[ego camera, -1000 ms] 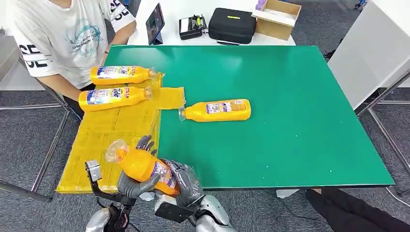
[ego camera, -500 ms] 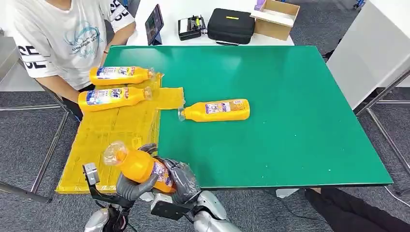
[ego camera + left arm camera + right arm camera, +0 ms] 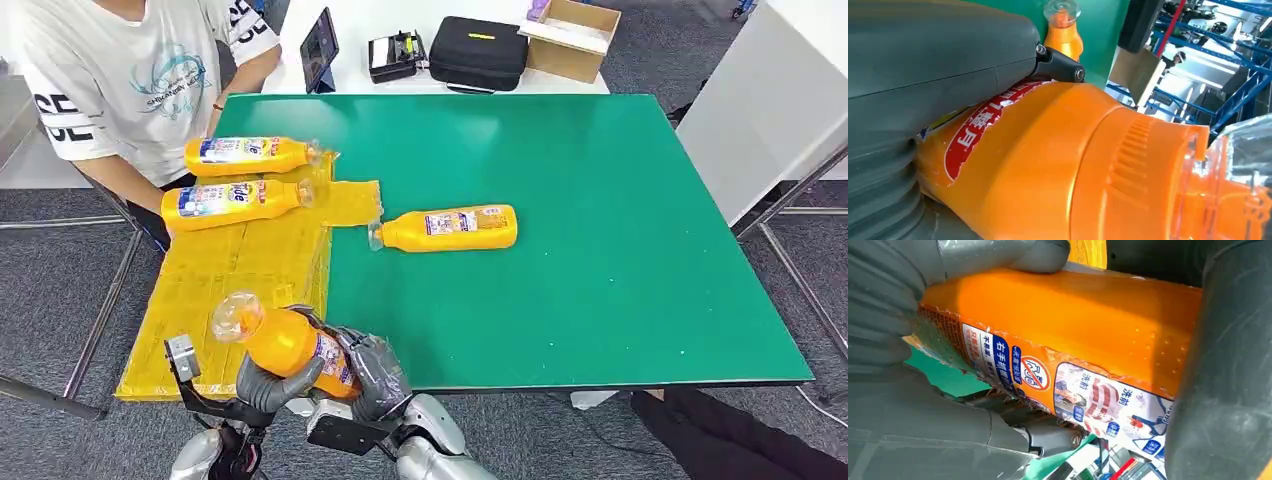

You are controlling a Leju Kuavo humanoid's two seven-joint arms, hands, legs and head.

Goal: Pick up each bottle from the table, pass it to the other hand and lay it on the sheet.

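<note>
Head view, nearest item: held bottle (image 3: 285, 342), orange, clear cap pointing away to my left, carried low at the near edge of the table (image 3: 600, 250) with both of my hands on it. My left hand (image 3: 272, 378) cups it from beneath, fingers curled up round the body; my right hand (image 3: 372, 368) wraps the base end, fingers closed on the label. Change over the last second: the bottle and both hands have barely moved; I judge the hand-over is at its mid-point, since neither hand has let go. Next entry, middle distance: the sheet draped over the table's left side, its near half bare. Further: one loose bottle (image 3: 445, 228) lying on the green surface just beside the sheet's right flap, still to be fetched. Furthest: two laid bottles (image 3: 235, 178) side by side at the sheet's far end, close to a seated person (image 3: 130, 70). Hard to make out: which hand bears the weight, as both wrist views sit too close and show little beyond orange plastic and grey fingers; my left fingertips are hidden behind the bottle; the sheet's near corner is covered by my left wrist.
</note>
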